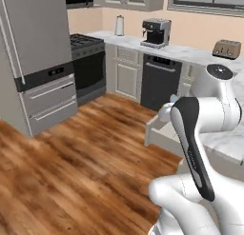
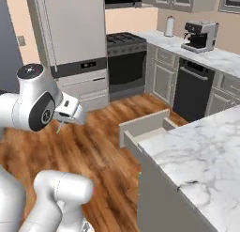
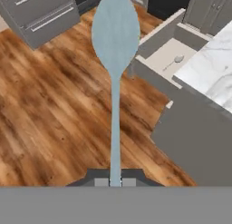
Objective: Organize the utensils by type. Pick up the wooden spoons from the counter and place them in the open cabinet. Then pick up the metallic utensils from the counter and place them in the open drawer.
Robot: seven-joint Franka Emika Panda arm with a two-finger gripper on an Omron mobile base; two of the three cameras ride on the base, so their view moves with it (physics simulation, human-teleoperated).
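Gripper (image 3: 115, 182) is pinched tight on the end of the teal spoon's (image 3: 115, 78) thin handle, the bowl pointing toward twelve o'clock in the hand view, over the wood floor (image 3: 50, 109). At about four o'clock from the bowl, the open drawer (image 3: 170, 60) already holds the grey spoon (image 3: 174, 61) on its pale bottom. Counter (image 3: 213, 73) lies at three o'clock. In the right base view the gripper (image 2: 63, 125) hangs well apart from the drawer (image 2: 140, 127), at its nine o'clock. My worry: such an end grip lets the spoon swivel or slip, dropping onto the floor, or its bowl clipping the drawer's front.
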